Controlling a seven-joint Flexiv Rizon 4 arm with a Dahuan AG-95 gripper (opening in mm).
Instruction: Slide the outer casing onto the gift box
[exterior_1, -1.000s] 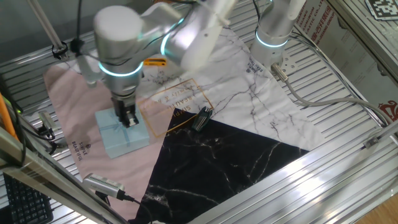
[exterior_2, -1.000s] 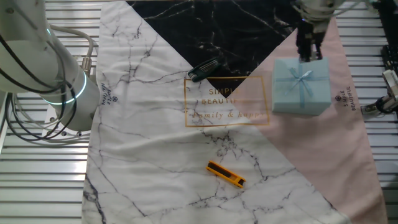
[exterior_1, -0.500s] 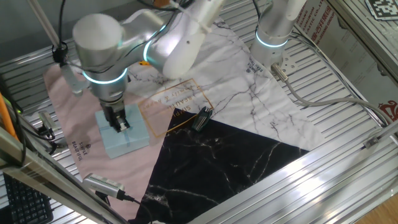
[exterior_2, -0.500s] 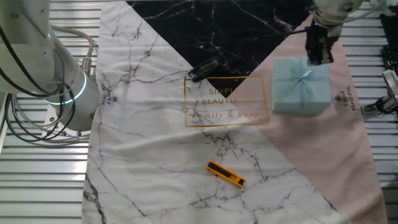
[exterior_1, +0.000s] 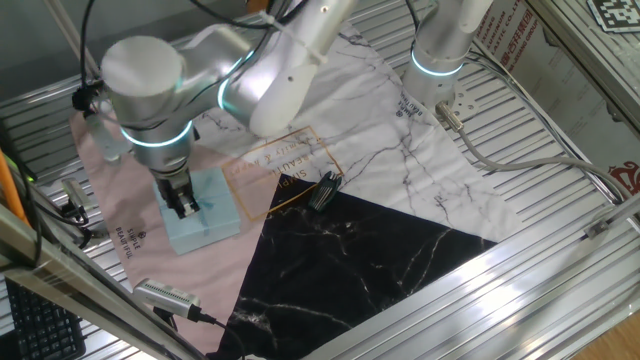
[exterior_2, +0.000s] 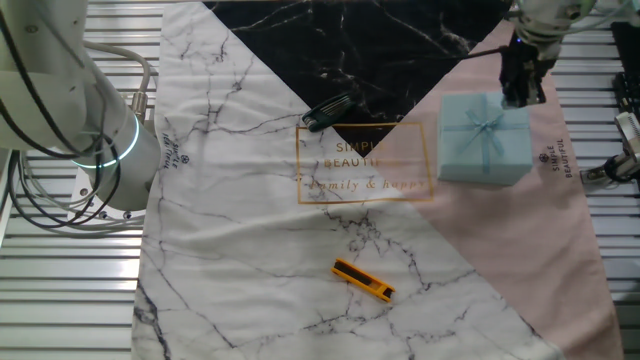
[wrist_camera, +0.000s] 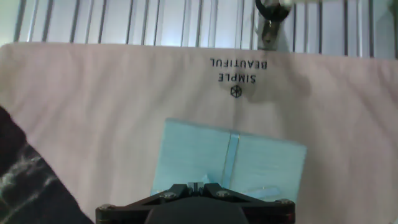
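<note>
The outer casing (exterior_1: 218, 212) is a pale blue box with a ribbon-and-bow cross, lying on the pink part of the mat. It also shows in the other fixed view (exterior_2: 485, 140) and in the hand view (wrist_camera: 261, 168). My gripper (exterior_1: 185, 205) hangs over the casing's top near one edge, also seen in the other fixed view (exterior_2: 522, 95). In the hand view the gripper (wrist_camera: 196, 185) has its jaws together and holds nothing. The gift box with its black inside does not show anywhere apart from the casing.
A black clip (exterior_2: 330, 108) lies near the mat's middle lettering, and a yellow cutter (exterior_2: 362, 280) lies on the white marble part. A second arm's base (exterior_2: 90, 140) stands at the mat's edge. A silver tool (exterior_1: 165, 295) lies on the slatted table.
My gripper has shifted sideways over the casing's top toward its outer edge. The casing has not visibly moved.
</note>
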